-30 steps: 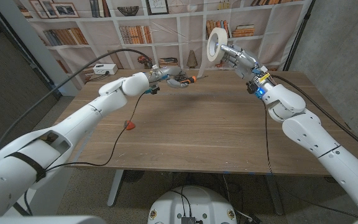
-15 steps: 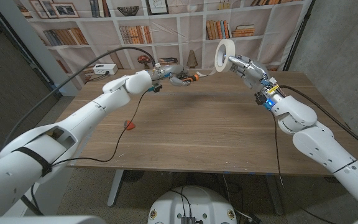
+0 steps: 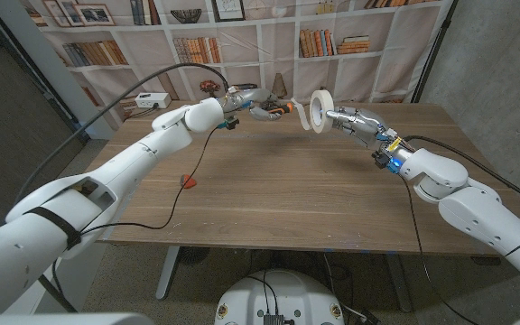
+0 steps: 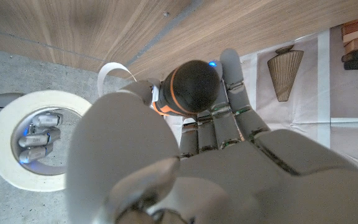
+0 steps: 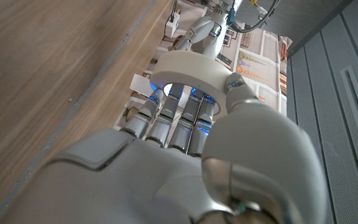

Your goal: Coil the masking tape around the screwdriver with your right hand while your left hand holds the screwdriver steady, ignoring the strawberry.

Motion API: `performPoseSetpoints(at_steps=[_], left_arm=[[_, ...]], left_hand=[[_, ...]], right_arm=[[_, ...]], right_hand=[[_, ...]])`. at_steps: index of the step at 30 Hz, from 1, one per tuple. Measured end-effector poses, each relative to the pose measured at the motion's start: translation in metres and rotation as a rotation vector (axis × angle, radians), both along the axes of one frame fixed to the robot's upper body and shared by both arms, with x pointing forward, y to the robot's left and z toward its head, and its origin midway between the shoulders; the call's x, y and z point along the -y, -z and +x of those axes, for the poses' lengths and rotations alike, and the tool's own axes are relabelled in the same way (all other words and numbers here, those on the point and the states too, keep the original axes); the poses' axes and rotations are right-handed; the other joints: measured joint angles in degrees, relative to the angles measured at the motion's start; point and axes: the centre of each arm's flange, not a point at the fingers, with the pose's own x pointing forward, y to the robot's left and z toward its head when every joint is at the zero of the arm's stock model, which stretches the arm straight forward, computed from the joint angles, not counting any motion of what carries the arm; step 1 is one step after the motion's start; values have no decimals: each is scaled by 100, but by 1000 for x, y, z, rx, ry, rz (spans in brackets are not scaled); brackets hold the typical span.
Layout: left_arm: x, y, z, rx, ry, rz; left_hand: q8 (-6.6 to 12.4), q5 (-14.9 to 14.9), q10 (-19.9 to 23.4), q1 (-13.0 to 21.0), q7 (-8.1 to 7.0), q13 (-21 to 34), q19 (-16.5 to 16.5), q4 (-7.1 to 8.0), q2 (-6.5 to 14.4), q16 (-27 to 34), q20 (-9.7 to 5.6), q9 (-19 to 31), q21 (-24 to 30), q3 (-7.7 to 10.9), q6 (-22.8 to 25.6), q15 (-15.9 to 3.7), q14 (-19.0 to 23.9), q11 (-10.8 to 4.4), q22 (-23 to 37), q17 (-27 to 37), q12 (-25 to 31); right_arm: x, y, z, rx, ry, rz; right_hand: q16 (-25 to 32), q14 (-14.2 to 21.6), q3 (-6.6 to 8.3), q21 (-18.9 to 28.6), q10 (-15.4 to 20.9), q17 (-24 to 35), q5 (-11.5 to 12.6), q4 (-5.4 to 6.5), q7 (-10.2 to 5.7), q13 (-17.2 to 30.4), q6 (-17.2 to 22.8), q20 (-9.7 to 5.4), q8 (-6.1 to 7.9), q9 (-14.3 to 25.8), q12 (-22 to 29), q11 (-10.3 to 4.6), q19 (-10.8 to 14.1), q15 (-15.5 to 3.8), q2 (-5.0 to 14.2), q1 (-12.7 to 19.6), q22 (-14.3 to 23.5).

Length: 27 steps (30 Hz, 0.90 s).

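Table: brown wooden table (image 3: pixel 314 199), below both raised hands.
Right hand: right hand (image 3: pixel 355 122) grips the white ring-shaped roll of masking tape (image 3: pixel 317 110), fingers through its core.
Left hand: left hand (image 3: pixel 253 107) grips the black-and-orange-handled screwdriver (image 3: pixel 278 110), just beside the roll.
Tape strip: a short strip runs from roll to screwdriver.
Strawberry: small red strawberry (image 3: pixel 188 181), on the table well apart from both hands, nearer the left arm.

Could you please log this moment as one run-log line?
left hand: holds screwdriver aloft | right hand: holds tape roll beside it | tape strip: runs to screwdriver | strawberry: on table, untouched
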Motion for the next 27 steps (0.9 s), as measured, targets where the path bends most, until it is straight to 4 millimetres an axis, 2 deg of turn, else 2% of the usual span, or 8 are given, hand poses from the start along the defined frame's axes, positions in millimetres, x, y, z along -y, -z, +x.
performPoseSetpoints(at_steps=[21,27], left_arm=[[4,-16,-1,-16,60,-55],[4,-19,-1,-87,126,-117]], left_hand=[[0,34,0,0,0,-43,1,0,0,100,1,-5,43,0,0,-20,-20,0,-26,-13,42],[0,34,0,0,0,26,1,0,0,160,1,69,175,0,0,-20,-20,0,52,-10,107]], right_arm=[[9,12,15,-84,38,-128],[13,16,19,-97,56,-141]], right_hand=[[-44,0,7,52,1,75,-21,7,32,-13,-32,0,0,-35,0,0,0,0,-14,15,-8],[-66,0,7,52,0,98,-34,7,42,-16,-43,0,0,-51,0,0,0,0,-13,42,-14]])
